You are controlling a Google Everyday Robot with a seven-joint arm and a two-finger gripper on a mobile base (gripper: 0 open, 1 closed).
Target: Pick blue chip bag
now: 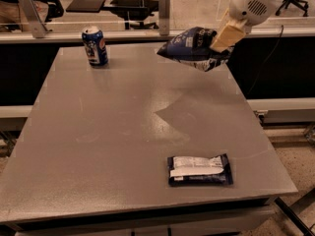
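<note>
The blue chip bag [192, 47] is a puffy dark-blue foil bag with white patches. It hangs in the air above the far right part of the grey table [113, 132], clear of the surface, and its shadow falls on the tabletop below. My gripper [221, 39] comes down from the upper right on a white arm and is shut on the bag's right end. Its tan fingers [225, 35] pinch the foil.
A blue soda can [95, 45] stands upright at the table's far left. A flat dark packet with a white label [199, 169] lies near the front right edge. A railing and office desks stand behind the table.
</note>
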